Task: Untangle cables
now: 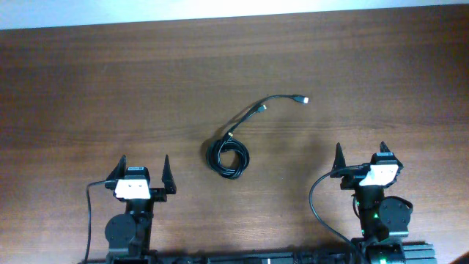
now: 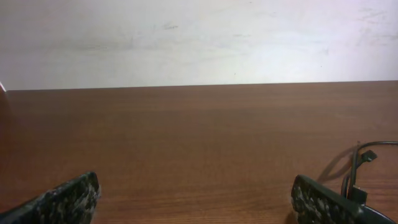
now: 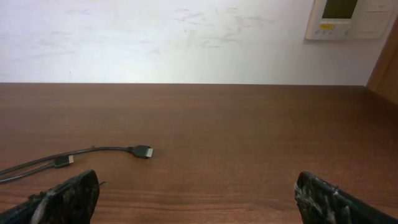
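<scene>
Looking down, we see the cables bundled in a small coil near the middle of the table, two loose ends trailing toward the far right, well apart from both arms. We hold the left gripper and the right gripper spread wide and empty at the near edge. The print on the wall panel is too small for us to read.

Top-down overhead, low forward wrists, cables shared
</scene>
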